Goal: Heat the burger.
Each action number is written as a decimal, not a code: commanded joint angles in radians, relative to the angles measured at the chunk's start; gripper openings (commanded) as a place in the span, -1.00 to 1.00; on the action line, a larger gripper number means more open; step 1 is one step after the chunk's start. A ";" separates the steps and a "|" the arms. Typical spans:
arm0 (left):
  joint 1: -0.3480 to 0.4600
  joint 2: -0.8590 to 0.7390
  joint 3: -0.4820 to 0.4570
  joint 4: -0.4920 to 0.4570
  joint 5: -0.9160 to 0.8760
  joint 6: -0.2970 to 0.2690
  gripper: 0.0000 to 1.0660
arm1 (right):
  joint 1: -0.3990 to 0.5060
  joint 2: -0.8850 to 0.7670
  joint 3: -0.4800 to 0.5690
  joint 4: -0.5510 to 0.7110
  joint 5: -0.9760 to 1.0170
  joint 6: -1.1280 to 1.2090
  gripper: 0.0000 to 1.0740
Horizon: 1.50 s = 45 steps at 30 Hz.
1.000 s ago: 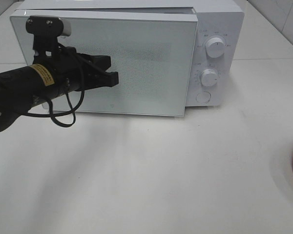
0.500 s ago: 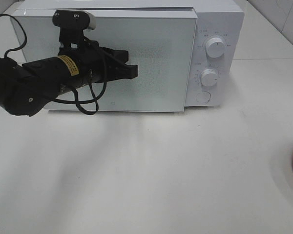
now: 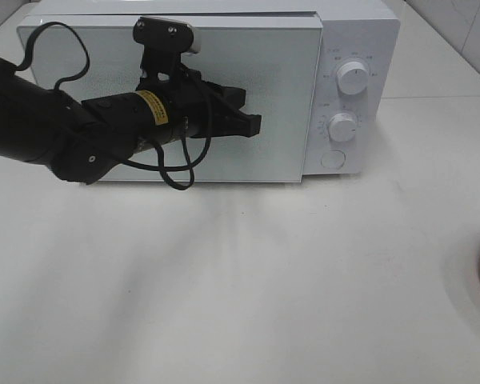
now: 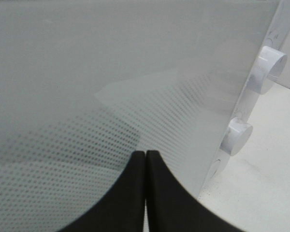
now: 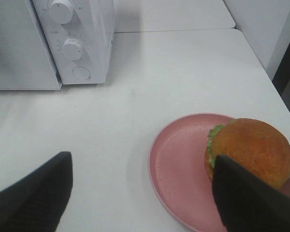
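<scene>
**Left arm at the microwave door, burger waiting on its plate**

I've got the left gripper point(image 3: 252, 124) in front of the microwave point(image 3: 360, 36) door point(image 3: 280, 80), near the middle of the overhead frame, fingers point(image 4: 157, 193) clenched together with nothing between them. From the left wrist camera the tips sit very close to the dotted glass; whether they actually touch it I can't quite tell. The two knobs point(image 3: 352, 78) are off to the right of the door.

Over on my right wrist camera, the right gripper point(image 5: 140, 193) hangs above the table point(image 5: 183, 72), fingers spread wide and holding nothing. The burger point(image 5: 249, 152) rests on the far side of the pink plate point(image 5: 179, 164), lower right of that frame, beside one finger. Overhead, only the plate's rim shows at the right edge.
</scene>
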 commanded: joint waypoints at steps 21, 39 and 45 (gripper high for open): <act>-0.042 -0.018 -0.135 -0.063 0.156 -0.031 -1.00 | -0.008 -0.026 0.001 0.002 -0.008 -0.015 0.42; -0.181 -0.217 0.027 -0.064 0.594 -0.038 0.87 | -0.008 -0.026 0.001 0.002 -0.008 -0.016 0.42; -0.189 -0.288 0.026 -0.087 0.891 -0.038 0.89 | -0.008 -0.026 0.001 0.002 -0.008 -0.016 0.42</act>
